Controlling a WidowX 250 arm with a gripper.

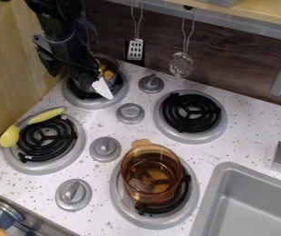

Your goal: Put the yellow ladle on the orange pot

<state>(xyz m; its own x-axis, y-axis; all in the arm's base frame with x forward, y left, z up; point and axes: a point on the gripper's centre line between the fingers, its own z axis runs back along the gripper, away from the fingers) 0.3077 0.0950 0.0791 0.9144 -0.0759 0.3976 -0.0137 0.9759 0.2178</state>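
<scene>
My gripper point(88, 79) hangs at the upper left, over the back left burner and against a metal pot. The yellow ladle point(9, 136) lies at the left along the rim of the front left burner, its bowl toward the wooden wall and its handle slanting up to the right. It is well below the gripper and apart from it. The orange pot point(150, 177), see-through amber, stands upright on the front right burner.
The metal pot point(114, 66) holds orange-yellow bits; a white blade-like piece point(102, 87) sticks out beside it. The back right burner point(190, 112) is bare. Stove knobs point(105, 149) stand between burners. A sink point(253, 203) is at lower right; utensils point(181, 64) hang behind.
</scene>
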